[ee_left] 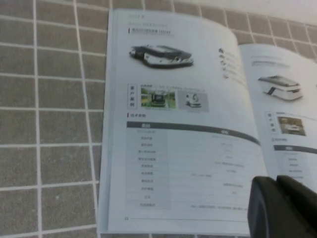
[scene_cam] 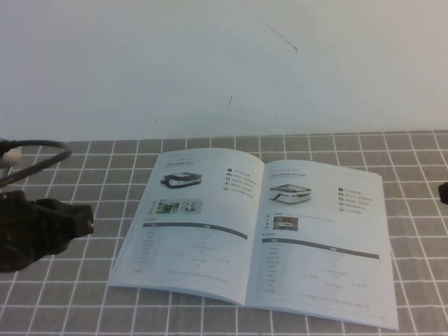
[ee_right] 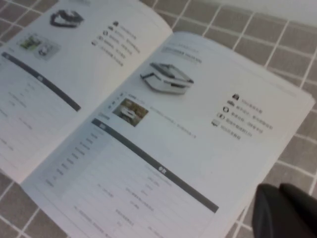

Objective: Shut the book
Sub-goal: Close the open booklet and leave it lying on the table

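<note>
An open booklet (scene_cam: 259,231) lies flat on the grey checked cloth, both pages up, with printed product pictures and tables. My left gripper (scene_cam: 82,218) hovers left of the booklet's left edge, apart from it. In the left wrist view its black fingers (ee_left: 262,198) are pressed together with nothing between them, and the left page (ee_left: 183,148) fills the view ahead. My right gripper (scene_cam: 444,192) barely shows at the right edge, beyond the right page. In the right wrist view the right gripper (ee_right: 279,191) is shut and empty, beside the right page's outer edge (ee_right: 277,144).
The checked tablecloth (scene_cam: 84,308) covers the whole table up to a white wall (scene_cam: 224,63) behind. A black cable loop (scene_cam: 42,150) of the left arm hangs at the far left.
</note>
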`<state>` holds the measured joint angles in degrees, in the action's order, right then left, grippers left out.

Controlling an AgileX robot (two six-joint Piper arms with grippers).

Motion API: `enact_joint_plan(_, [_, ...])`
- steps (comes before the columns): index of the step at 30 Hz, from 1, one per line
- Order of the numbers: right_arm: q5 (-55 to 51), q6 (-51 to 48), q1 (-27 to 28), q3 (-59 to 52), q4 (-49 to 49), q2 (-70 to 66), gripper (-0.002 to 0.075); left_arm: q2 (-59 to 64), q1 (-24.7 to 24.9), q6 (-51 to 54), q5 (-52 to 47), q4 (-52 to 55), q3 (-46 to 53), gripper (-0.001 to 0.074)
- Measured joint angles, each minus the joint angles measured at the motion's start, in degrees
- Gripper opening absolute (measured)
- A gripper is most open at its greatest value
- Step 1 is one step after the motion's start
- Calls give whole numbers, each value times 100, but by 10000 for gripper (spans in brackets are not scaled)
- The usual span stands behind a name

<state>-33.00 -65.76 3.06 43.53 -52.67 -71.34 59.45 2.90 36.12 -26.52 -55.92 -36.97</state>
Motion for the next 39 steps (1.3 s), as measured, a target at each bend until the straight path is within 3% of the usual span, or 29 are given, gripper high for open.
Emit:
enact_joint_plan(13, [336, -264, -1141, 685, -243, -2448, -3, 2770, 0, 508, -235, -105, -1203, -3])
enact_joint_plan(18, [366, -239, -1155, 736, -278, -2985, -3, 3179, 0, 530, 184, -154, -1387, -3])
enact_joint_plan(39, [205, -43, -1155, 849, 117, -3766, -3, 5201, 0, 799, 233, 248, -2698, -3])
